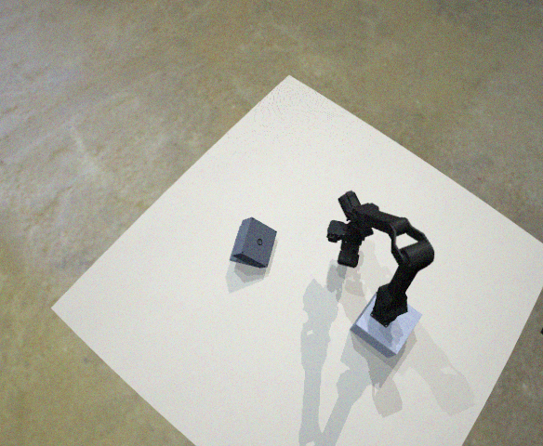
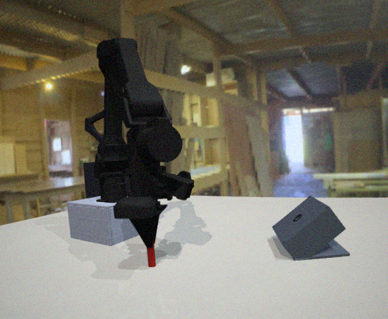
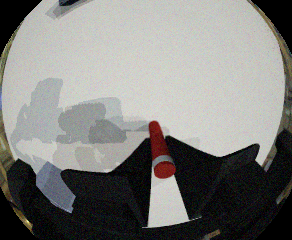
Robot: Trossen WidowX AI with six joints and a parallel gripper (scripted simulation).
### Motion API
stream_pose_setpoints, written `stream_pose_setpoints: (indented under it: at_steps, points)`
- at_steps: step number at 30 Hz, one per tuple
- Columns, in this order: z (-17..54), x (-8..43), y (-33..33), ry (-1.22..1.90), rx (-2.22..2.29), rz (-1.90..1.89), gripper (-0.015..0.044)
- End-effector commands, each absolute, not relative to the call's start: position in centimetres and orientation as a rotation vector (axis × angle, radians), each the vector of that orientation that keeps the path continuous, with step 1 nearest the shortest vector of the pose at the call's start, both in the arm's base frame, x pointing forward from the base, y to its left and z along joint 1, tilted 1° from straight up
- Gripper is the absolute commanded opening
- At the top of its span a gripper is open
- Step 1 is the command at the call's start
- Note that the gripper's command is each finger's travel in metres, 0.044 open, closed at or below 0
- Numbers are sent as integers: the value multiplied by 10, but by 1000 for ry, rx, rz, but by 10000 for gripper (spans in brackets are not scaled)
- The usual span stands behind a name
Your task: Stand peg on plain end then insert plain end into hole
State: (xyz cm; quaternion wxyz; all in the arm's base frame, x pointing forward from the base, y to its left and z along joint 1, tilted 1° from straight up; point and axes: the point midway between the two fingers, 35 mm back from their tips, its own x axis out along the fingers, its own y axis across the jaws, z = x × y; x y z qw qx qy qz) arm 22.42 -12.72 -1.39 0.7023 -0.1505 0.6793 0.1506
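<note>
One arm; one hand (image 2: 150, 244) (image 3: 157, 140); one peg (image 2: 151, 256) (image 3: 159, 145); one sloped panel (image 1: 251, 240) (image 2: 299, 224); one hole (image 1: 259, 242) (image 2: 297, 217).

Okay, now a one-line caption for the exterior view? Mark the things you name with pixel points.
The gripper (image 2: 151, 244) (image 3: 157, 140) grips the upright red peg (image 2: 151, 256) (image 3: 158, 142), with the sloped panel (image 2: 307, 228) standing apart, its hole unfilled.

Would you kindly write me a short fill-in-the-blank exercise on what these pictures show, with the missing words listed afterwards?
The peg is coloured ____ apart from its band. The gripper has its fingers closed on the ____. The sloped panel has one ____ in its face. In the wrist view, the peg's banded end is nearer the camera than its ____ end.

Missing words: red; peg; hole; plain
</note>
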Motion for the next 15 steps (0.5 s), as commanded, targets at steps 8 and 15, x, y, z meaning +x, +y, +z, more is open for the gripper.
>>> stream_pose_setpoints:
  at_steps: [8,15]
  points:
    - [-5,225,-128,1512,-335,334,0]
    - [28,225,-129,1513,-335,332,0]
